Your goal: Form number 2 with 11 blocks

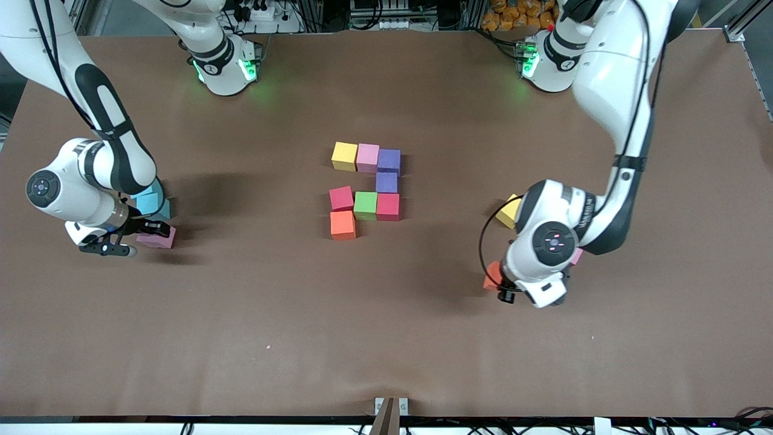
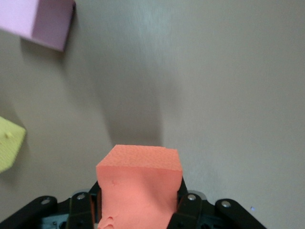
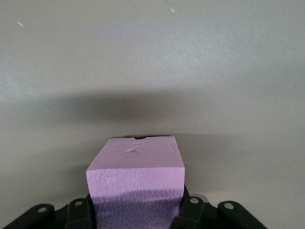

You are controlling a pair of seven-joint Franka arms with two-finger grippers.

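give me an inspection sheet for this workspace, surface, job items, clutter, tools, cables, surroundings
Surface: brown table, a few pale specks.
Job's things: partial digit of eight touching cubes, yellow, pink, purple across the top, purple below, red, green, red row, then orange. Spare yellow cube and pink cube by the left arm.
Clutter: cyan cubes at the right arm's end.
Grippers: left tool shut on an orange cube; right tool shut on a pink block.
Cables: black cable looping at the left wrist.
Surroundings: power strips and wiring past the bases.
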